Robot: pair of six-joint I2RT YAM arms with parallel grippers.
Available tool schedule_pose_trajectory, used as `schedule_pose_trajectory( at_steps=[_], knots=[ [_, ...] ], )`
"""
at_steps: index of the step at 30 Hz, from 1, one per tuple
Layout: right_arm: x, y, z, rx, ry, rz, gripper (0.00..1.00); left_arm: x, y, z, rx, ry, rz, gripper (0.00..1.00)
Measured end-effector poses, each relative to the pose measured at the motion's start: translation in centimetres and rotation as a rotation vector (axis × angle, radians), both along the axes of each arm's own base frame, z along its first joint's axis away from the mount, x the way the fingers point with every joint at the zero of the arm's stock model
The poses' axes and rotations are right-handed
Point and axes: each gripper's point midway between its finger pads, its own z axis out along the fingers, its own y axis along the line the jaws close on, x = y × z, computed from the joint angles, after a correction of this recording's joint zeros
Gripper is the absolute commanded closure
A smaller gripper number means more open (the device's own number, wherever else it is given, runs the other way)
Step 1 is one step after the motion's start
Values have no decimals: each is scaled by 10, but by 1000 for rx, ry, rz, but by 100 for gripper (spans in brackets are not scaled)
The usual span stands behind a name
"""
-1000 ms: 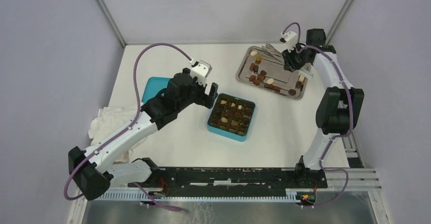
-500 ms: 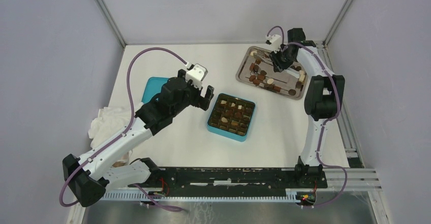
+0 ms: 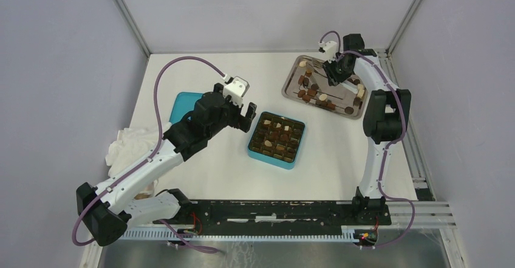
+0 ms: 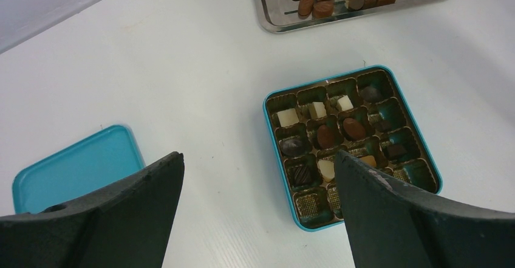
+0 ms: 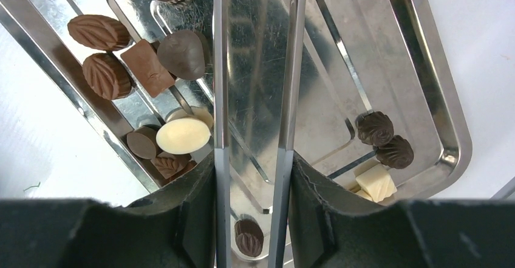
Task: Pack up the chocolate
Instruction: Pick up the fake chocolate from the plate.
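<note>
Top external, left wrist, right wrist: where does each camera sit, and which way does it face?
Top external: above and behind the bases, facing down on the table; left arm and right arm whole.
Left wrist: on the left arm, facing down at the teal box and lid; the open left gripper frames it.
Right wrist: on the right arm, facing down into the metal tray of chocolates; the right gripper grips tweezers.
Shared: top external and left wrist show the teal box.
</note>
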Motion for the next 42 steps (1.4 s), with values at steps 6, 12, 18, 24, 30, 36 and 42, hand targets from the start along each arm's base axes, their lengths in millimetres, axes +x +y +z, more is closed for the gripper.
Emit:
schedule_pose_trajectory(
  at_steps=[6,12,18,24,30,36,42],
  knots=[
    [3,1,-14,8,17,-12,55,0,0,0,1,0,0,3],
    [2,2,-31,14,51,-18,56,1,-1,-3,7,7,0,3],
    [1,3,-32,21,55,-21,68,1,-1,-4,9,8,-1,3],
    [1,5,-32,31,56,-16,94,1,-1,-4,9,8,-1,3],
    [-1,8,-31,47,44,-7,100,1,-1,-4,9,8,-1,3],
    [-21,11,-11,88,25,15,100,2,-2,-6,14,12,-1,3],
    [-43,19,34,166,-70,103,100,2,-2,-11,20,19,-1,5]
  ],
)
